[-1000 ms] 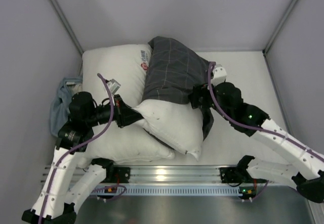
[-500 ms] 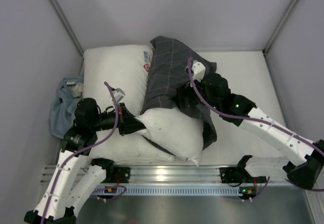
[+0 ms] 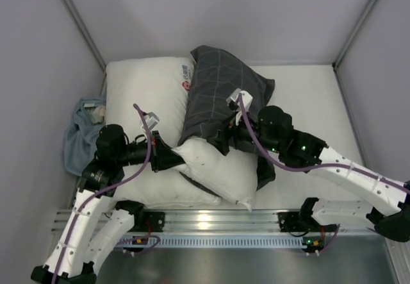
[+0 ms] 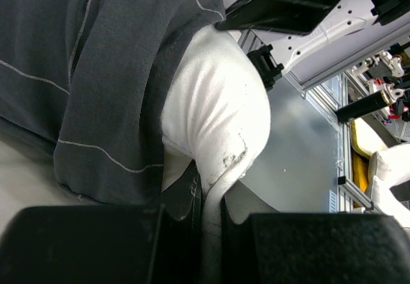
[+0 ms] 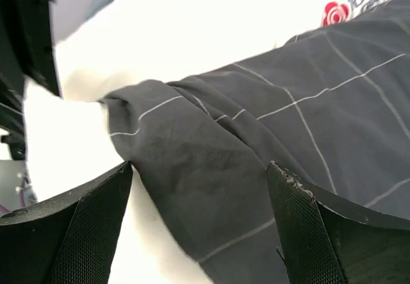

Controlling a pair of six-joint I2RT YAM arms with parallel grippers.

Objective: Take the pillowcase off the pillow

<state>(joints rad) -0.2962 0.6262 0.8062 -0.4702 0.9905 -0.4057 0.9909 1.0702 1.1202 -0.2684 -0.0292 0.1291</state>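
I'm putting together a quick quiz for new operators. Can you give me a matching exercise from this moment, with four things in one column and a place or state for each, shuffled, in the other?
Things:
1. pillowcase
2. pillow
3. logo pillow
4. blue cloth

Places or states:
a. corner pinched between the left fingers
b. crumpled at the far left of the scene
c. a fold lies between the open right fingers
d. at the bottom of the stack, red mark showing

Pairs: 1-c, 2-a, 3-d, 4-b
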